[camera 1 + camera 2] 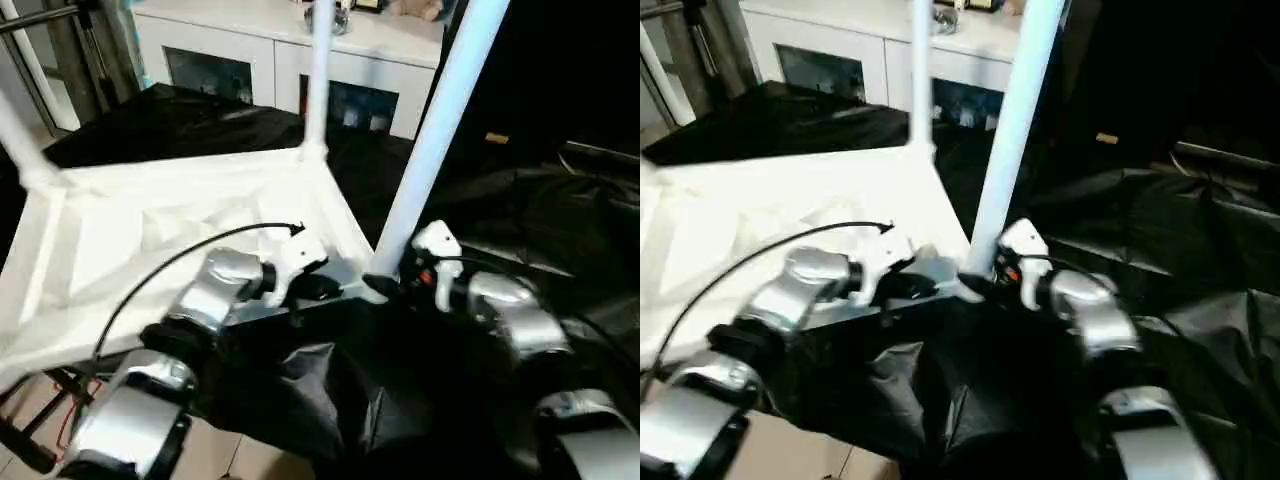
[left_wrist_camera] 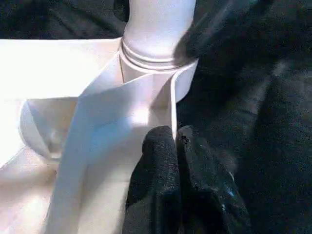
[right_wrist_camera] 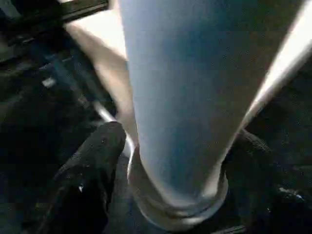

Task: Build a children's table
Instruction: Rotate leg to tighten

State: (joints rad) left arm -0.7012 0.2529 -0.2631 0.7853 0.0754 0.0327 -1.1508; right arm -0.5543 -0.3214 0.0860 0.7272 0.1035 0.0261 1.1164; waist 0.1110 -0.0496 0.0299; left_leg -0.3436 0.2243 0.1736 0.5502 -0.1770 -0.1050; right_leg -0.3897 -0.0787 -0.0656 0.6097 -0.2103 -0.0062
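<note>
Left gripper (image 2: 178, 146): I see it pinched on the white ribbed plastic tabletop (image 1: 150, 240) rim.
Right gripper (image 3: 170, 161): fingers spread around the white tapered tube leg (image 1: 430, 140), gripping unclear.

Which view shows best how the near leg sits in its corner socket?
Left wrist view: the near leg enters the corner socket, ringed collar sharp. Right wrist view has the leg's base close and blurred. The eye views show the leg only in part, and the socket is half hidden behind the right pincer.
</note>
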